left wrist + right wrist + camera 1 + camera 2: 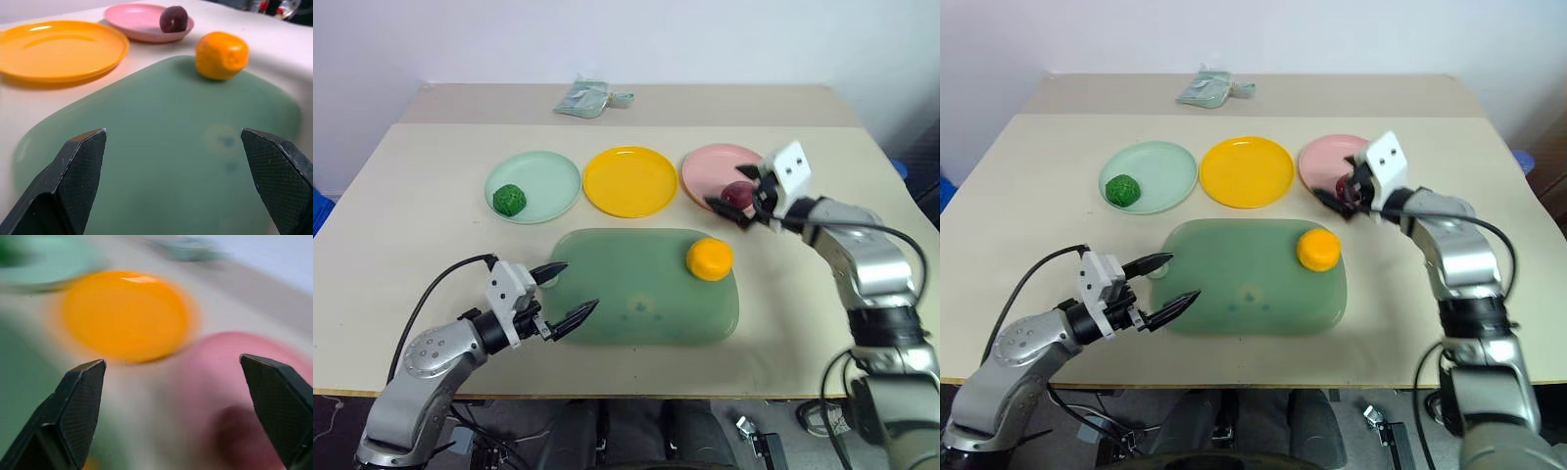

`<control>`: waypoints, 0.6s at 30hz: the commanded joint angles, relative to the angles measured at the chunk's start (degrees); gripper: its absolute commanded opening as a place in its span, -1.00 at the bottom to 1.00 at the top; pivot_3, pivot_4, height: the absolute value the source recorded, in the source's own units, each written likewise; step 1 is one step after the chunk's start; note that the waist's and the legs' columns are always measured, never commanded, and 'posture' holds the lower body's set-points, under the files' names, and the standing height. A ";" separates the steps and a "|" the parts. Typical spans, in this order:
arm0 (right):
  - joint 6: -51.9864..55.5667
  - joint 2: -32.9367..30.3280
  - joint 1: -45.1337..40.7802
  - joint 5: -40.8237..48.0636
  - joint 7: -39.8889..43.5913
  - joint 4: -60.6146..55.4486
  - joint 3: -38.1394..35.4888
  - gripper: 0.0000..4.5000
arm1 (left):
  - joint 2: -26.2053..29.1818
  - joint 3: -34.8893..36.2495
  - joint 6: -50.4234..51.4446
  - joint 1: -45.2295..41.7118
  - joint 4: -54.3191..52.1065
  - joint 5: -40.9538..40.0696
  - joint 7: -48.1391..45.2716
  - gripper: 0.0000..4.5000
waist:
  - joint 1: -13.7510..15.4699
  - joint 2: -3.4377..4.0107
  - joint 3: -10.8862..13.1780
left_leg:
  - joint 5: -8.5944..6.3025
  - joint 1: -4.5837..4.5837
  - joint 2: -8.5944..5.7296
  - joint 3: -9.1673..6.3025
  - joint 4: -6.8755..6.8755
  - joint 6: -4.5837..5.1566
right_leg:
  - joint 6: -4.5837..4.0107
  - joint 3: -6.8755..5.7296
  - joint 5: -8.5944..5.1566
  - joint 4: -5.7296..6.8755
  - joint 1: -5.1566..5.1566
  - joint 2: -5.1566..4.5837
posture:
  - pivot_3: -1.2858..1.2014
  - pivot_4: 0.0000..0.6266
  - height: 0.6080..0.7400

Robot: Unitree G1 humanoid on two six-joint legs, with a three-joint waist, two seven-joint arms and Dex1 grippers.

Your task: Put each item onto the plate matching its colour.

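Two of three placements done: green ball (509, 199) sits on the mint plate (553, 172), red-purple ball (737, 195) on the pink plate (710, 164). Orange ball (709, 258) remains on the tray (626, 294); yellow plate (629, 181) bare. Left tool (570, 292) wide, empty; right tool (736, 209) wide, beside the pink plate.

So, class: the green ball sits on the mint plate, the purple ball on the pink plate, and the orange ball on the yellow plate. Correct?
Not quite: the orange ball lies on the dark green tray, as the left eye view shows; the yellow plate holds nothing. The rest stands.
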 commanded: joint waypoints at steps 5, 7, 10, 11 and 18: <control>0.46 -3.36 5.13 -3.05 2.58 -5.72 4.12 0.99 | 1.05 2.51 -3.44 0.83 3.29 -0.47 -3.84 1.00 | -0.57 0.01 -0.01 | -0.11 0.11 0.04 -0.01 -0.04 0.15 | -0.02 0.01 -0.01 0.04 -0.02 0.00 | 0.03 -0.52 1.00; 1.16 -2.96 4.89 -3.92 2.04 -4.59 5.14 0.99 | 0.89 2.43 -4.24 1.02 3.96 -0.18 -4.30 1.00 | -0.37 0.01 -0.01 | 0.01 0.10 0.03 -0.01 -0.04 -0.07 | -0.03 0.01 -0.01 0.03 -0.03 -0.02 | 0.03 -0.52 1.00; 1.78 -2.35 4.42 -4.46 1.75 -3.48 5.98 0.74 | 0.67 2.30 -5.47 1.45 4.81 0.21 -4.70 1.00 | -0.15 0.01 -0.01 | 0.05 0.07 0.00 -0.01 -0.04 -0.14 | -0.03 0.01 -0.01 0.00 -0.03 -0.07 | 0.03 -0.52 1.00; 1.66 -1.61 3.74 -4.65 1.06 -2.97 5.96 0.59 | 0.59 2.38 -6.03 1.85 5.09 0.34 -4.80 1.00 | -0.20 0.01 -0.01 | 0.05 0.06 -0.01 -0.01 -0.04 -0.14 | -0.03 0.01 -0.01 -0.02 -0.02 -0.08 | 0.03 -0.52 1.00; 0.03 9.88 -6.67 -4.97 -7.86 -0.42 5.27 0.34 | -0.29 4.55 -8.57 3.41 6.88 0.74 -3.21 1.00 | -0.86 0.00 -0.01 | 0.05 0.06 -0.01 0.01 -0.09 -0.15 | -0.02 0.01 -0.01 0.00 -0.09 -0.07 | 0.03 -0.52 1.00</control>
